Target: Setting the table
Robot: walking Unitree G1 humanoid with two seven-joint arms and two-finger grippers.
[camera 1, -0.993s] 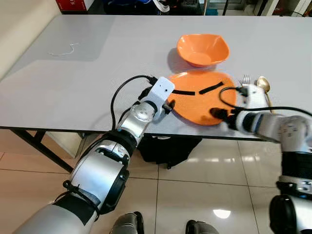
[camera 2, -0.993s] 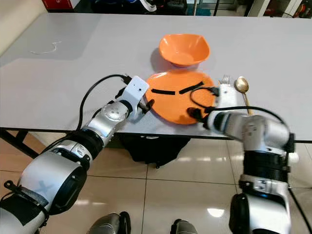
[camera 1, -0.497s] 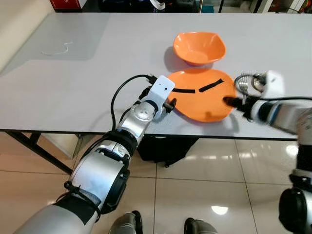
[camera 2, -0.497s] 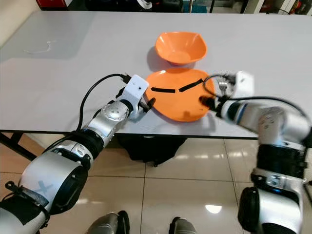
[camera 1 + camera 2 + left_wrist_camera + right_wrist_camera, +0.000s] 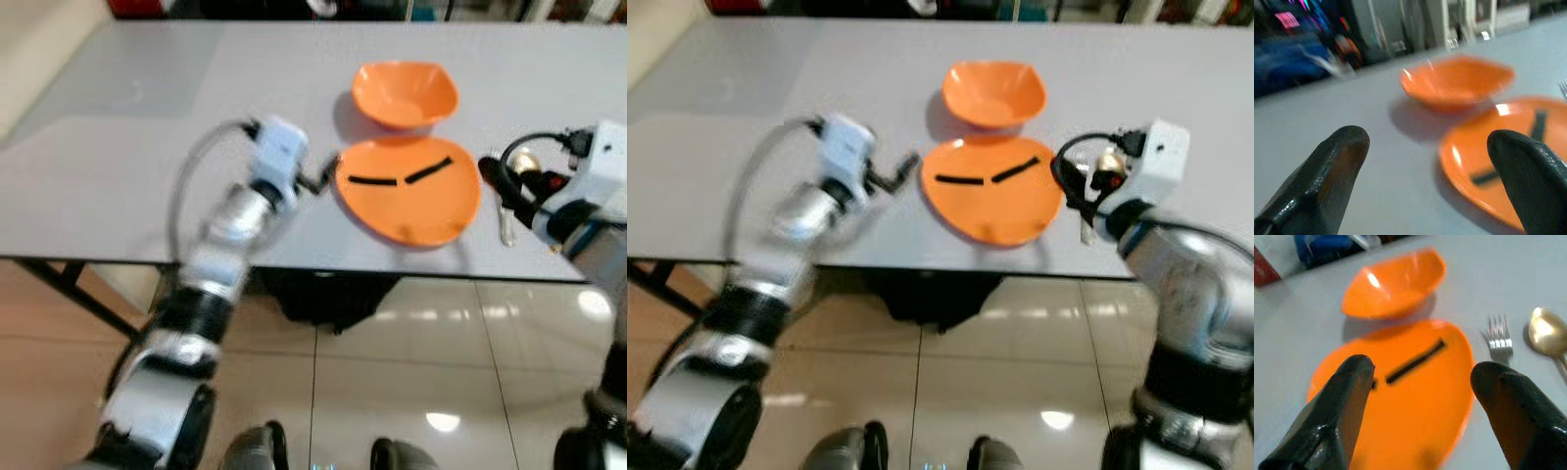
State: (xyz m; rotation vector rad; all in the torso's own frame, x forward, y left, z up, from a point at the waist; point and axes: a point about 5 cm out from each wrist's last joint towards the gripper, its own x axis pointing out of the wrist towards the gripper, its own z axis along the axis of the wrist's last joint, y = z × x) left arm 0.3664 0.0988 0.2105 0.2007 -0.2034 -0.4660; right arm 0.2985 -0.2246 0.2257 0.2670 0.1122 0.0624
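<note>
Grey bench (image 5: pixel 147 176): orange plate (image 5: pixel 411 191) lay at the near edge, bearing two black strips; orange bowl (image 5: pixel 405 94) just behind it. Fork (image 5: pixel 1498 335) and gold spoon (image 5: pixel 1546 336) rested beside the plate. Left end effector (image 5: pixel 1430 171) and right end effector (image 5: pixel 1425 396) flanked the plate, fingers apart, empty.

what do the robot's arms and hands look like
Both arms are silver metal with black joint bands. Each wrist carries a white box with a looping black cable. The left hand and right hand each have two long, glossy black fingers with rounded tips.
</note>
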